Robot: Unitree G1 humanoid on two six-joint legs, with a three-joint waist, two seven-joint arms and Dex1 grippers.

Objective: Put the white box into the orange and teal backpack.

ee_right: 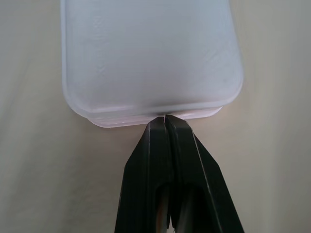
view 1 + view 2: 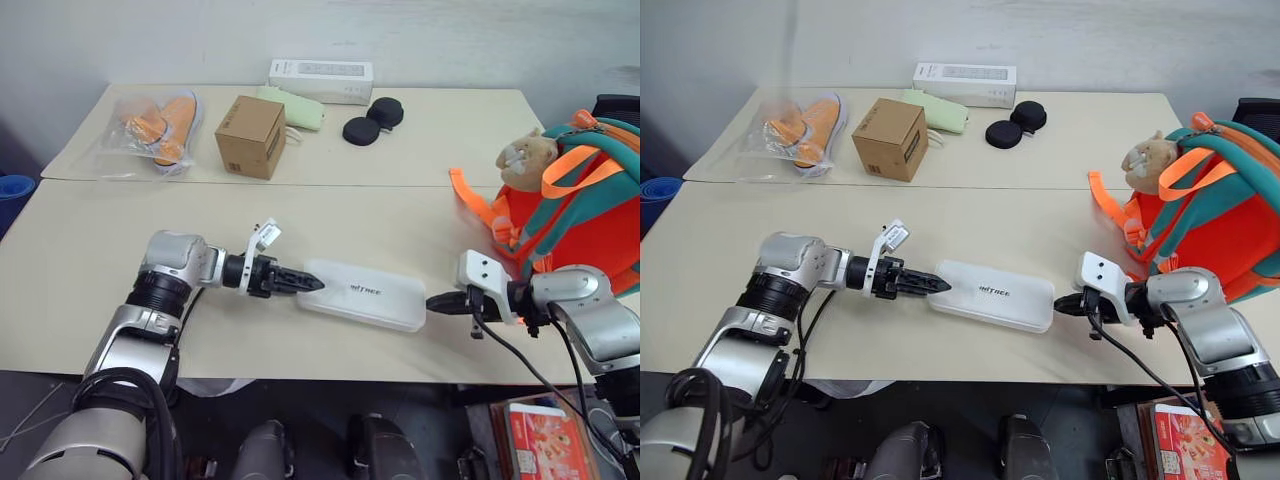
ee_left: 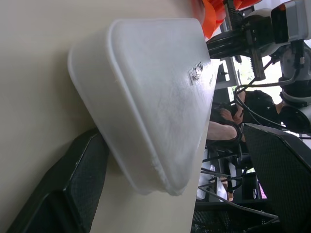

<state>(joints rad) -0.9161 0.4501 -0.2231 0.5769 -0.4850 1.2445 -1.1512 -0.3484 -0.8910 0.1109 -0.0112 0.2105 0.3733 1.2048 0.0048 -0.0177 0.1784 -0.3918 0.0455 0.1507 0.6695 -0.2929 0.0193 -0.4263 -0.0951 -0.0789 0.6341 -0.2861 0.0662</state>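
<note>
The flat white plastic box with rounded corners [image 2: 362, 293] lies on the beige table [image 2: 90, 250] between the two grippers, not lifted yet. The left gripper [image 2: 300, 281] has its black fingers spread around one short end, and the right gripper [image 1: 166, 121], closed with nothing in it, touches the opposite end. The orange and teal fabric backpack [image 2: 585, 205] stands just behind the right gripper, so I judge that grasping, lifting and inserting are all left to do

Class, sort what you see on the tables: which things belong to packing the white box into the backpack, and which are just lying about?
Belong to the job:
- white box
- orange and teal backpack
- left tool, open at one end of the box
- right tool, shut, tips at the other end

Just lying about:
- brown cardboard cube
- long white carton
- two black discs
- bagged orange items
- pale green pouch
</note>
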